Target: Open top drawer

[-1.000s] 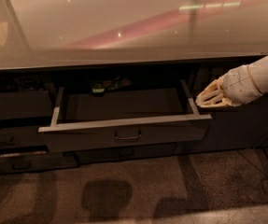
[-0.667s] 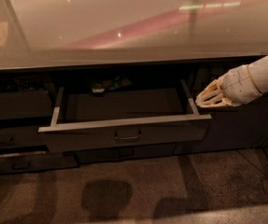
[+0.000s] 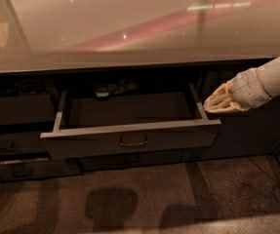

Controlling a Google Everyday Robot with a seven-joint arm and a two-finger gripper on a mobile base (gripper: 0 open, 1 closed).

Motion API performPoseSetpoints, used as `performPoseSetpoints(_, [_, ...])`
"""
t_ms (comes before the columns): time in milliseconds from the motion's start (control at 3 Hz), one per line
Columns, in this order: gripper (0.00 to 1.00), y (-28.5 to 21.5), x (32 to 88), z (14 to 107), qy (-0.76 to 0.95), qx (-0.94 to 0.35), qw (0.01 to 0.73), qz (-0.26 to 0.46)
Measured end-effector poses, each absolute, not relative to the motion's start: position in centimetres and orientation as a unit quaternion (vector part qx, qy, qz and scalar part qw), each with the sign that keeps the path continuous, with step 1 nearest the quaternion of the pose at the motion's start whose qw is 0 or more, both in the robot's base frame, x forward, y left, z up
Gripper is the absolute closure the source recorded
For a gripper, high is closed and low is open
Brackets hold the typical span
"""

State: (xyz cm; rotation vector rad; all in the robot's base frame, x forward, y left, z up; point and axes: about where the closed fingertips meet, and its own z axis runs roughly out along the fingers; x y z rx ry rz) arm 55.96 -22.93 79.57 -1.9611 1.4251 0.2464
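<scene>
Top drawer found open; no change noted over the last second.
It is drawn out from under the surface, handle unheld. The gripper is kept just beside its right corner, fingers seemingly pressed together, empty; task judged done.

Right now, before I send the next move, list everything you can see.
top drawer: 1, dark grey, centre, pulled out, tray exposed
handle: 1, dark, middle of the drawer front
small items: count unclear, one greenish, at the back of the opening
slimmer drawer fronts: at least 2, dark grey, left stack
countertop: 1, glossy pale, above
floor: brownish, below
arm: 1, white, entering from right
gripper: 1, cream, beside the drawer's right side
</scene>
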Motion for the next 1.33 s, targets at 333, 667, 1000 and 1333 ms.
performPoseSetpoints(333, [1.00, -23.0, 54.4, 78.1, 0.543, -0.775, 0.323, 0.021])
performPoseSetpoints(667, [1.00, -23.0, 54.4, 78.1, 0.544, -0.775, 0.322, 0.021])
performPoseSetpoints(1000, [1.00, -24.5, 57.3, 76.1, 0.572, -0.762, 0.300, 0.039])
performPoseSetpoints(1333, [1.00, -25.4, 60.9, 73.9, 0.590, -0.760, 0.268, 0.051])
